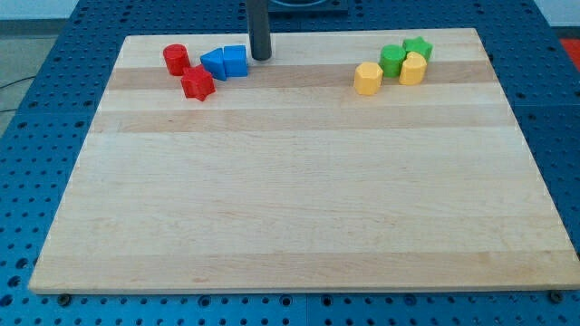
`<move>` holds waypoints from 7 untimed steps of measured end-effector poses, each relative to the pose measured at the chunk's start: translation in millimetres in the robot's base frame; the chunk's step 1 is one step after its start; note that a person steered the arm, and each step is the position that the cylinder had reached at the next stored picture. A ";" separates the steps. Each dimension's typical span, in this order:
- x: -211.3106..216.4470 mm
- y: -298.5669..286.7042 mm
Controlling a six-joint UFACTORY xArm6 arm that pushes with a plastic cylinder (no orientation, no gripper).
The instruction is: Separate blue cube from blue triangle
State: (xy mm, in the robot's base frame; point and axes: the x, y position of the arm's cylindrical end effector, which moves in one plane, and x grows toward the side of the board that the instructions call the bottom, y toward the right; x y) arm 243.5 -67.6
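Camera view gives you the whole bench (299,208), a pale wooden board on a blue perforated base. Largest after that is the dark rod, coming down at the far edge; my tip (261,58) sits just right of the blue pair, near but seemingly not touching. There are no fingers on this rig, so nothing is released, clenched or grasping; you only push.

Far left, the blue cube (236,61) and blue triangle (214,63) touch side by side, cube on the right. A red cylinder (176,60) stands just left of them and a red star-like block (198,84) just nearer, close to the triangle. Far right, well apart, two green and two yellow blocks cluster together.

The cube looks small, light and rigid, likely to slide easily on smooth wood and to spin if you strike it off-centre. Pushing from the right would drive it into the triangle, so you would do better to work the tip into the seam, or behind the cube's far face, and press squarely through its middle.
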 end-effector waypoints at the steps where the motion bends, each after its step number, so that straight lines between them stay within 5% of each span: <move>1: 14.2 -0.2; 2: 43.2 -0.1; 4: -48.8 13.1; 7: 26.4 -16.9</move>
State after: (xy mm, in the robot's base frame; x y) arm 269.9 -84.4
